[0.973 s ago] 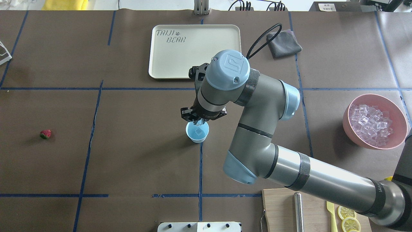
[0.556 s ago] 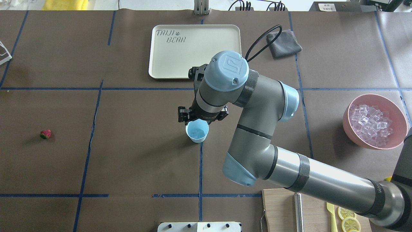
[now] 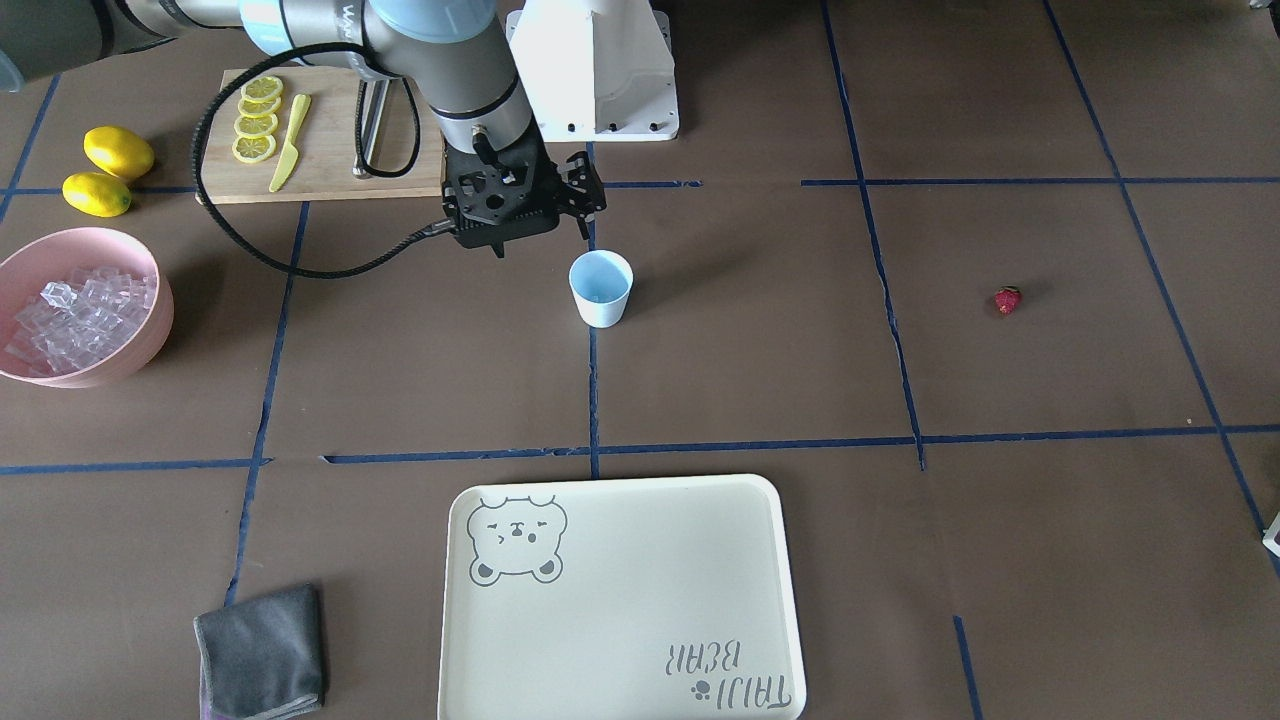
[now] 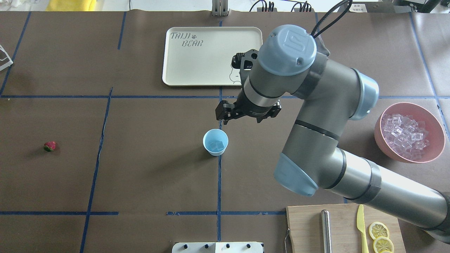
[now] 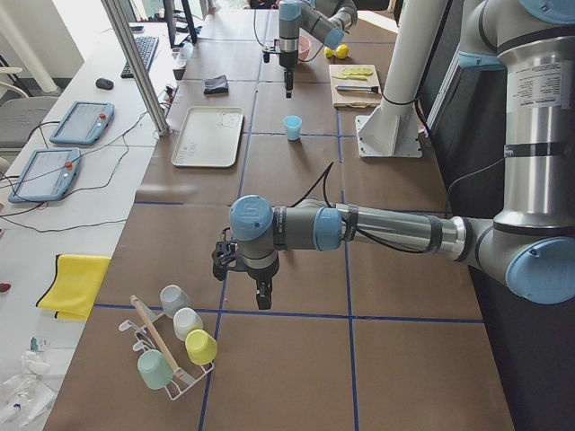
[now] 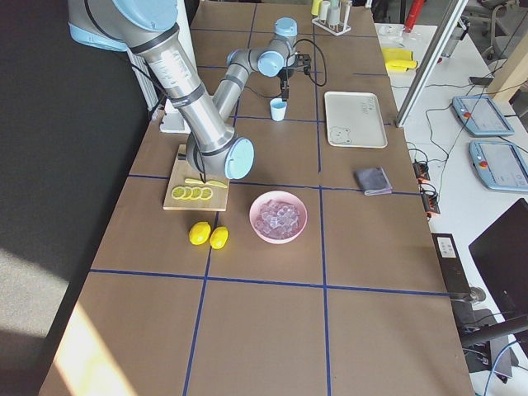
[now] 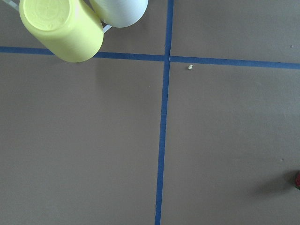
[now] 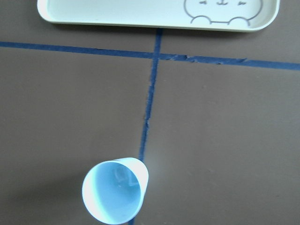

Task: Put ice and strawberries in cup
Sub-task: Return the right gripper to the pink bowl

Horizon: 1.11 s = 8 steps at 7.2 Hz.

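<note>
The right hand hangs open and empty near the cup. Ice sits inside. The strawberry lies far away. The left hand is empty; I cannot tell whether it is open.

One cup, one strawberry well apart from it, one tray, one grey cloth and one pink bowl. Farther from the cup, two whole lemons, four lemon slices, one yellow knife, one cutting board. Too many ice cubes in the bowl to count; four rack cups far from the cup.
</note>
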Each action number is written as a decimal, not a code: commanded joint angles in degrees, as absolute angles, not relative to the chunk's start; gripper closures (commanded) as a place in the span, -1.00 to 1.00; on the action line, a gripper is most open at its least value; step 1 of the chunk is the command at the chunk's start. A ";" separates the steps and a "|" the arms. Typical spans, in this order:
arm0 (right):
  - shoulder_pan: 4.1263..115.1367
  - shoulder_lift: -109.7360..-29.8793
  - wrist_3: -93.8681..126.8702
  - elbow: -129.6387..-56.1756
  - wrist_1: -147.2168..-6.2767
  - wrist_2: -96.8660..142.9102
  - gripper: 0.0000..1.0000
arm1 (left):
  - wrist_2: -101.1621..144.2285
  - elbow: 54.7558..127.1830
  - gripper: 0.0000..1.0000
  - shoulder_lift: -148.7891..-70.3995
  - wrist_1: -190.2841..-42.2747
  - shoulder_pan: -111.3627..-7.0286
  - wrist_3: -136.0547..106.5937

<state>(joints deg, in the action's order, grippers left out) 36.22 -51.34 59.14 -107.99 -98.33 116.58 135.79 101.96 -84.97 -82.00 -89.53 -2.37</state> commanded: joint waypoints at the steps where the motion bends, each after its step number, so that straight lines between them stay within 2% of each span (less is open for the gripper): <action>1: 43.47 -61.04 45.24 -116.52 -103.18 119.78 -0.99 | 135.79 102.56 -1.00 -84.90 -82.00 -89.56 -3.42; 5: 51.49 -80.11 24.38 -119.97 -99.26 119.97 -0.99 | 135.88 103.36 -1.00 -84.90 -81.91 -89.56 -3.87; 8: 53.87 -95.58 23.91 -119.27 -81.17 120.32 -0.99 | 135.88 103.54 -1.00 -84.90 -81.91 -89.56 -3.87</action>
